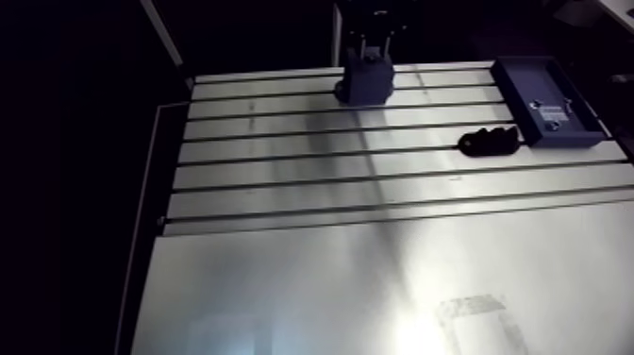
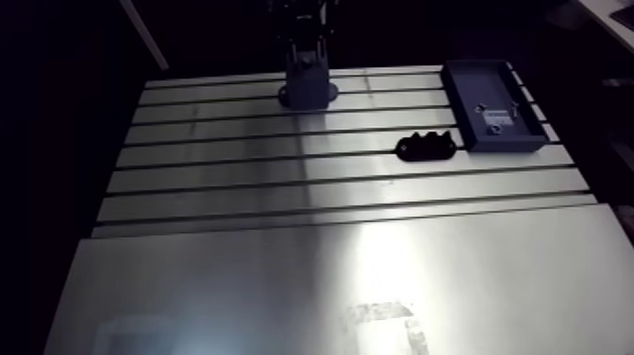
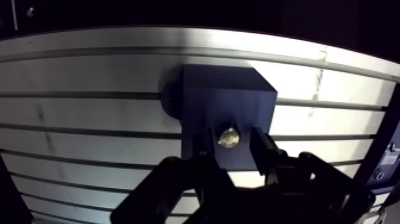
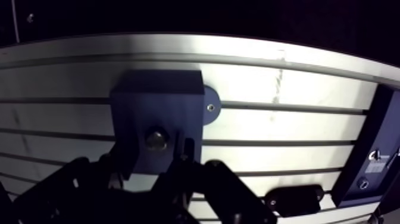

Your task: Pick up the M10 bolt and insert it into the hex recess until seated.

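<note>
A dark blue block (image 3: 229, 101) stands on the slotted table near its far edge, on a round foot. The metallic head of the M10 bolt (image 3: 228, 137) shows in the block's top face, sunk in the recess. My gripper (image 3: 231, 148) hangs just above the block in the wrist view. Its fingers (image 3: 262, 149) stand apart on either side of the bolt head, with a gap between each pad and the bolt. The arm view shows the gripper (image 1: 370, 47) coming down onto the same block (image 1: 364, 80).
A blue tray (image 1: 528, 80) with a small labelled part lies at the table's far right. A black lobed part (image 1: 488, 142) lies just in front of it. The slotted table (image 1: 311, 179) gives way to a smooth plate (image 1: 377, 283) nearer the camera.
</note>
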You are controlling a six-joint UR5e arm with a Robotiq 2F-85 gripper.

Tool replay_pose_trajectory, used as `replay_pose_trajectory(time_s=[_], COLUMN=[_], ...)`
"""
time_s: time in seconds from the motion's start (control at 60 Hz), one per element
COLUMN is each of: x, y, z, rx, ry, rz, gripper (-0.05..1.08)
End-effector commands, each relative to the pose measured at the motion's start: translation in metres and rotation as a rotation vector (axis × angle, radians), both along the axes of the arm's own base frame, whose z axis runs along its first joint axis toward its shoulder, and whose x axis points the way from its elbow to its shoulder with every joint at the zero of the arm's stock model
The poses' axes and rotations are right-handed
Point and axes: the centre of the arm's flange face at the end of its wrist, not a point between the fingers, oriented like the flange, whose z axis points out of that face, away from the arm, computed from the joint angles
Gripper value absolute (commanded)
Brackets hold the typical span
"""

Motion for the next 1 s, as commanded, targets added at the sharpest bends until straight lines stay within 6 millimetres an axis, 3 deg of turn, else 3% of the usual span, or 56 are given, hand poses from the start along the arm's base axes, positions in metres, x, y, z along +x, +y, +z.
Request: replay_pose_trajectory(time_s=[0.017,1.0], x=[-0.0005,-0.0006], y=[0.0000,-0.0009], z=[0.0019,-0.0002], rx=[0.000,-0.001], ry=[0.004,0.000], rz=[0.001,0.017], gripper=[0.57,0.61])
